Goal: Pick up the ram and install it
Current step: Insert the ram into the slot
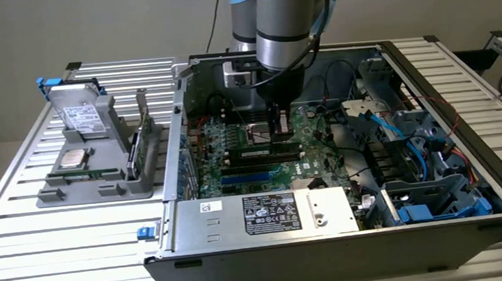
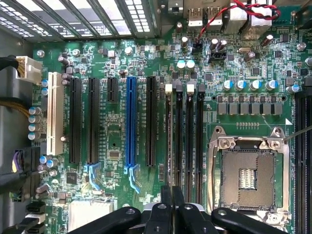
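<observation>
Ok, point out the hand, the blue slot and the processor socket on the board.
hand [image 2: 172,191]: wrist view, midway between its shut fingertips.
blue slot [image 2: 130,122]: wrist view, the middle of its length.
processor socket [image 2: 247,178]: wrist view, the centre of the bare contact field inside the metal frame.

The exterior view stands well back, looking down at a slant into the open computer case [image 1: 330,261] (slatted table [image 1: 26,216] at frame left). The wrist view looks straight down from close above, past the gripper [image 2: 172,191]; both share the motherboard [image 1: 230,152] [image 2: 117,126].
</observation>
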